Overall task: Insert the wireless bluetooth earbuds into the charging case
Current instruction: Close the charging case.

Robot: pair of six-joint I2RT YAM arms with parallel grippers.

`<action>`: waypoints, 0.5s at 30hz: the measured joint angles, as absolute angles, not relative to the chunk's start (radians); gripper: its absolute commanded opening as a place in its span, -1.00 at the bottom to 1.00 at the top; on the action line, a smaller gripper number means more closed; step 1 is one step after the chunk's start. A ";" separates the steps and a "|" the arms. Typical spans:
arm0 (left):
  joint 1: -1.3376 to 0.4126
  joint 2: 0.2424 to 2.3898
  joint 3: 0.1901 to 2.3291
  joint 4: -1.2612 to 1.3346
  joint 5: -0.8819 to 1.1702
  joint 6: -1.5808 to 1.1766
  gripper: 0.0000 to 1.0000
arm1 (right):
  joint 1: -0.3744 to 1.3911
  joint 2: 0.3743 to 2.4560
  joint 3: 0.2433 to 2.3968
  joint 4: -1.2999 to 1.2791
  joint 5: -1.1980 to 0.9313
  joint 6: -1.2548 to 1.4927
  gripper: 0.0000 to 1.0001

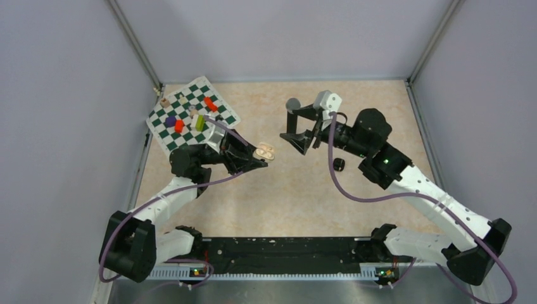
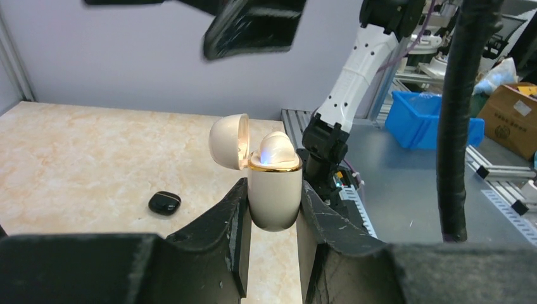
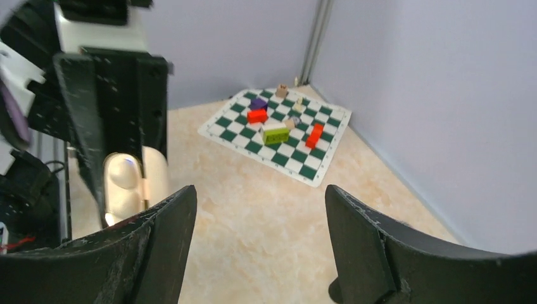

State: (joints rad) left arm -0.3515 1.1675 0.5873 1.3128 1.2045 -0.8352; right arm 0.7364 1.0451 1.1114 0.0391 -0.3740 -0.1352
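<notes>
My left gripper (image 1: 261,157) is shut on a cream charging case (image 1: 265,151) and holds it above the table. In the left wrist view the case (image 2: 273,199) stands upright between my fingers (image 2: 231,215), with its lid (image 2: 229,140) hinged open to the left. A whitish earbud (image 2: 277,147) with a blue glow sits in its gold-rimmed top. My right gripper (image 1: 296,130) is open and empty, just right of the case and facing it. Its wrist view shows the case (image 3: 126,183) at the left, beyond the open fingers (image 3: 354,234). No black earbuds show.
A small closed black case (image 1: 339,164) lies on the table below my right gripper; it also shows in the left wrist view (image 2: 164,202). A black microphone (image 1: 293,104) stands near my right gripper. A chequered mat (image 1: 166,131) with coloured blocks lies at the back left.
</notes>
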 measured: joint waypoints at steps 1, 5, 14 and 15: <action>-0.352 1.161 0.581 1.310 1.215 -0.825 -1.00 | 0.736 1.058 1.095 0.046 -0.373 -0.144 0.48; -0.352 1.142 0.554 1.286 1.245 -0.780 -1.00 | 0.736 1.114 1.055 0.041 -0.396 -0.166 0.50; -0.352 1.142 0.551 1.255 1.257 -0.748 -1.00 | 0.736 1.136 1.045 0.041 -0.500 -0.173 0.51; -0.352 1.142 0.551 1.252 1.257 -0.744 -1.00 | 0.736 1.136 1.045 0.041 -0.527 -0.172 0.51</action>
